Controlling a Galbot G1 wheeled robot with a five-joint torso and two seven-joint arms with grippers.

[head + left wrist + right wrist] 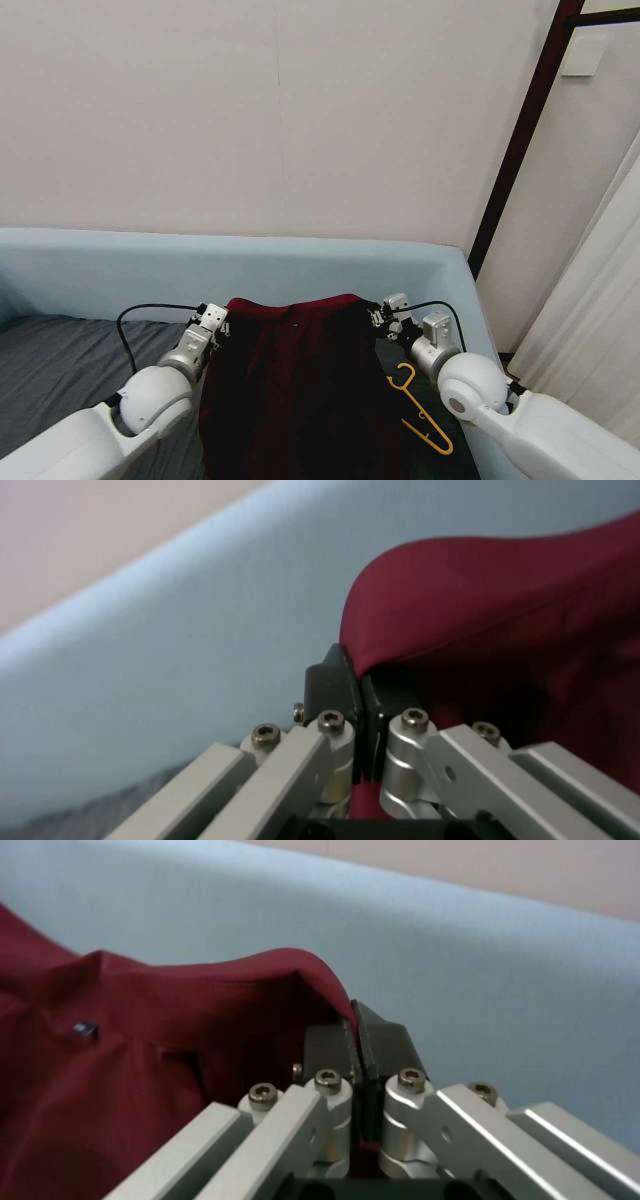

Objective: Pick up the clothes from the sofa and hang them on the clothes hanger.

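Note:
A dark red garment (295,380) hangs stretched between my two grippers above the sofa seat, its top edge level with the light blue backrest (300,270). My left gripper (222,325) is shut on the garment's left shoulder (420,592); the black pads (345,690) pinch the cloth. On the right shoulder (200,990), my right gripper (378,316) is likewise shut, pads (352,1042) pressed together on the fabric edge. A yellow clothes hanger (420,410) lies on the seat beside the garment, under my right arm.
The grey sofa seat (60,360) spreads to the left. A plain wall rises behind the backrest. A dark door frame (520,140) and pale curtain (600,330) stand at the right, past the sofa's right arm.

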